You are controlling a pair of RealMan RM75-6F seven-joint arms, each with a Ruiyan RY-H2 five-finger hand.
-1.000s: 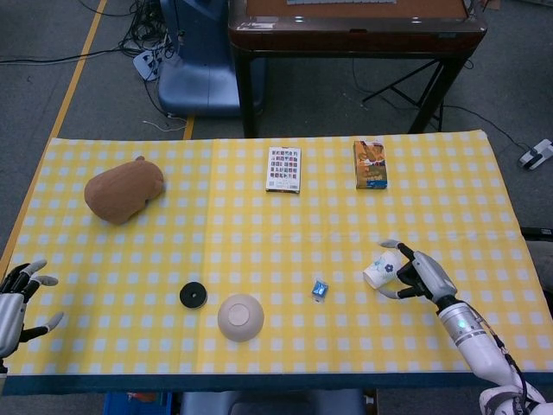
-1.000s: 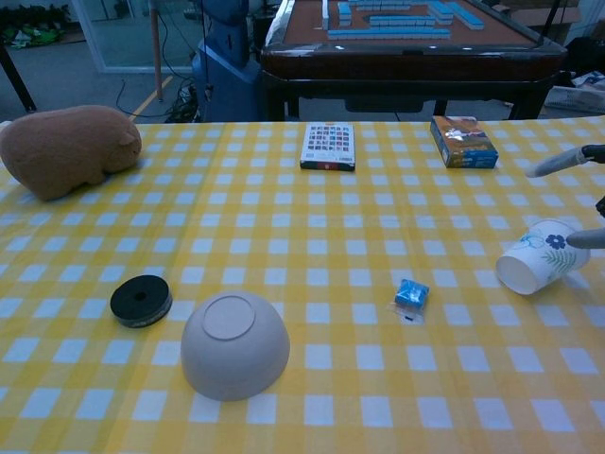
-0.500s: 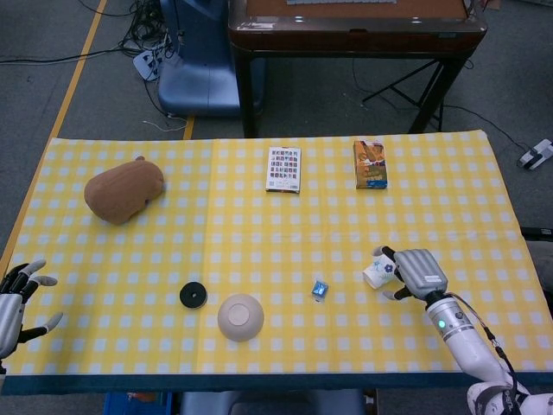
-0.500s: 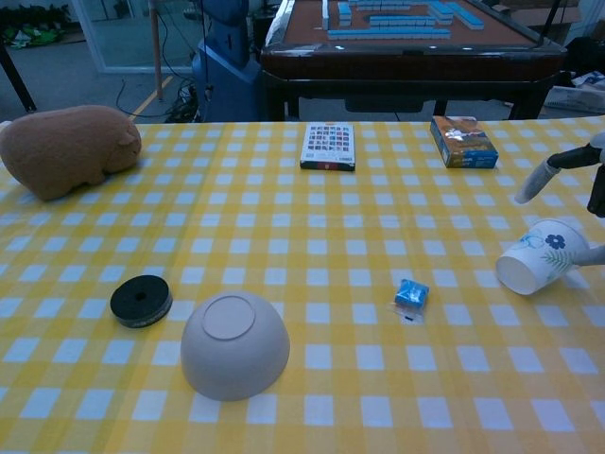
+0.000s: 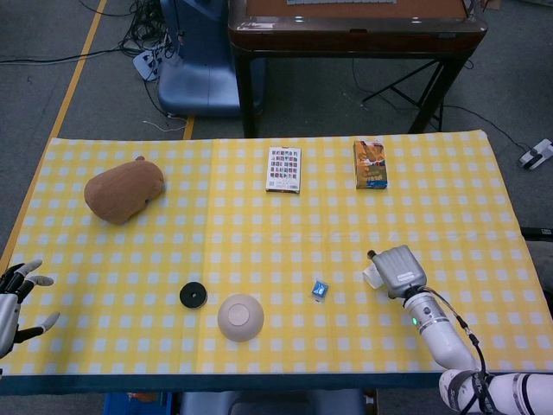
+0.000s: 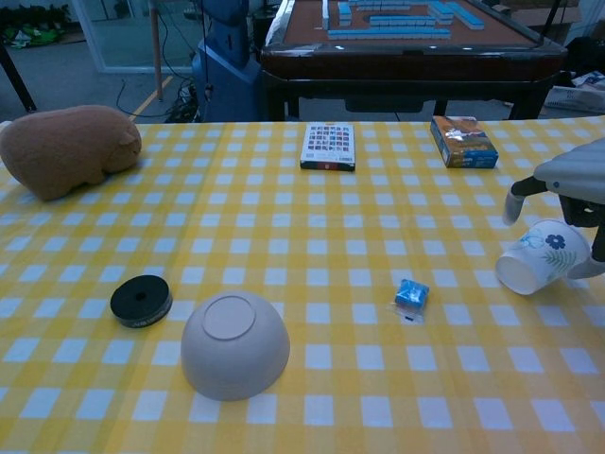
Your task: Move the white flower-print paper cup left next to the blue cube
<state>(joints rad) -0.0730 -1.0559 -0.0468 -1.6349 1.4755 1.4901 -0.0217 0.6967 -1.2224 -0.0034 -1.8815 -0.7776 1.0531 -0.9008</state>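
The white flower-print paper cup lies on its side at the right of the yellow checked table, its base turned toward the blue cube. My right hand hovers over the cup with fingers arched down on both sides of it, not closed. In the head view this hand covers nearly all of the cup, and the blue cube lies a short way to its left. My left hand hovers over the table's near left corner, fingers spread and empty.
An upturned beige bowl and a black disc sit left of the cube. A brown plush toy is far left. A card box and an orange box lie near the far edge.
My right hand has swung from beside the cup to above it, palm down and fingers straddling it. The cup, the cube and my left hand have stayed put.
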